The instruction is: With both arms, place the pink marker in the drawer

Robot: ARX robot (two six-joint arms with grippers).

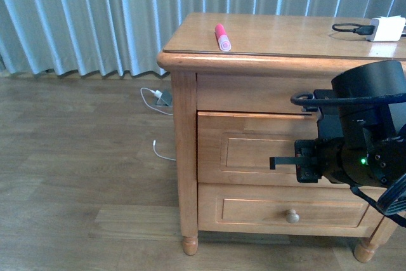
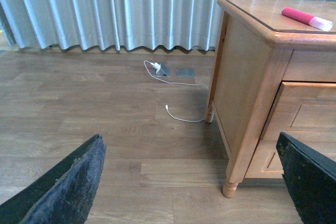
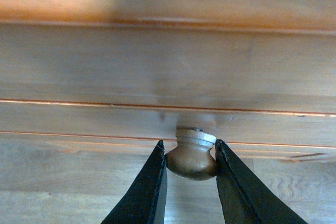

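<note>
From the front, the pink marker (image 1: 222,37) lies untouched on the surface (image 1: 285,33) of the dresser (image 1: 184,157), near its front left corner. The right arm (image 1: 365,131) sits low before the dresser's right half and covers the drawer (image 1: 247,150) where its knob would be. We cannot tell here how far the drawer is out.

From the left wrist, the left tool (image 2: 189,182) is spread wide and empty, over the floor (image 2: 105,119) off the dresser's left side. The marker (image 2: 306,18) is up on the dresser's top, well apart from it.

From the right wrist, the right tool (image 3: 189,146) is narrowed onto the knob (image 3: 192,161), with a finger pressing each side. We judge the step in hand to be pulling the drawer out. To do it well, we pull straight and level away from the dresser's front. We grip behind the knob's widest part so the fingers cannot slide off, and we open far enough for the marker to drop in.
</note>
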